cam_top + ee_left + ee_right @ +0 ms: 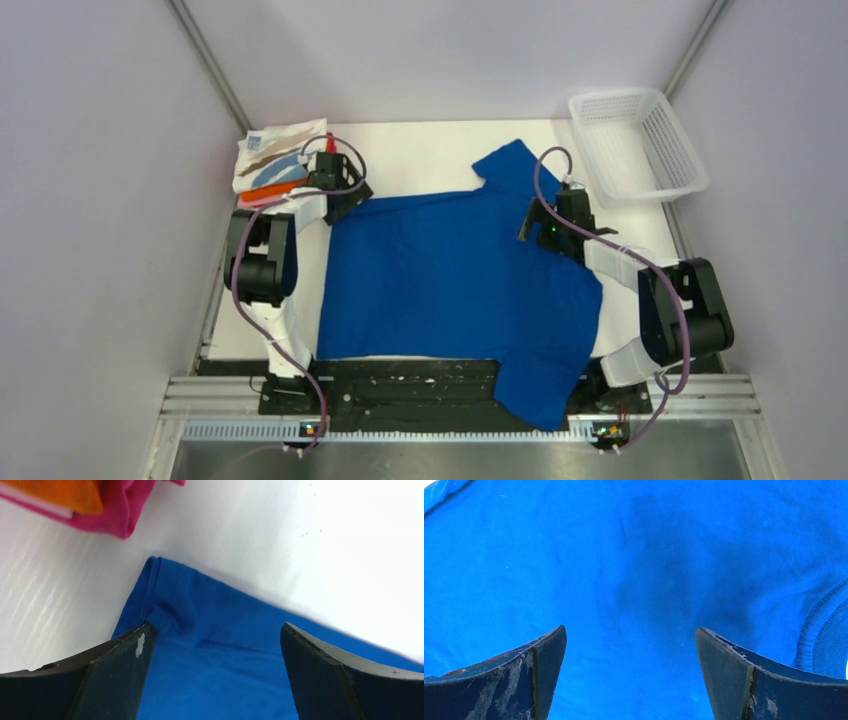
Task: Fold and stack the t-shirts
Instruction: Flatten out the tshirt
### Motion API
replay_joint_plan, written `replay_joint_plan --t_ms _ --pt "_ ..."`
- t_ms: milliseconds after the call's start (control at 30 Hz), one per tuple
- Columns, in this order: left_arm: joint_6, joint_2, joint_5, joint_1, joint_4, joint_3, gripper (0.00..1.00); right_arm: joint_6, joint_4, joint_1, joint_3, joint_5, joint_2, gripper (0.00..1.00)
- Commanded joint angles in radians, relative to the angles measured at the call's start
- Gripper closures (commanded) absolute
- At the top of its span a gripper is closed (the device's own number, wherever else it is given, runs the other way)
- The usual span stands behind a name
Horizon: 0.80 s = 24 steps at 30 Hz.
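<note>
Blue t-shirt spread on white table, grey walls around

Left tool gapes over blue tee corner.

top camera: high above and behind the near edge of the blue t-shirt, facing down, whole shirt visible | left wrist camera: close over its far-left corner, facing down | right wrist camera: very close over its far-right cloth | all three share this shirt

Matt blue cloth t-shirt on glossy smooth white table.
</note>
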Motion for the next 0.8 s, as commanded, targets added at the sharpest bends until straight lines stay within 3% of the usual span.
replay_joint_plan --t_ms 0,333,533,633,767 --pt "-0.018 0.057 -0.03 0.01 0.069 0.078 0.01 -0.015 0.024 0.004 0.002 0.036 0.006 0.01" --pt "-0.023 0.191 -0.025 0.031 0.167 0.307 0.01 -0.028 0.014 0.002 0.014 0.06 0.033 0.01" --pt "0.004 0.326 -0.009 0.056 0.0 0.569 0.01 -0.034 -0.003 0.003 0.027 0.07 0.034 0.01" --pt "0.027 0.229 0.02 0.051 0.016 0.512 0.01 -0.037 -0.008 0.003 0.041 0.073 0.025 0.01" --pt "0.042 -0.029 0.066 0.024 0.056 0.256 0.01 -0.034 -0.011 0.002 0.057 0.068 0.018 0.01"
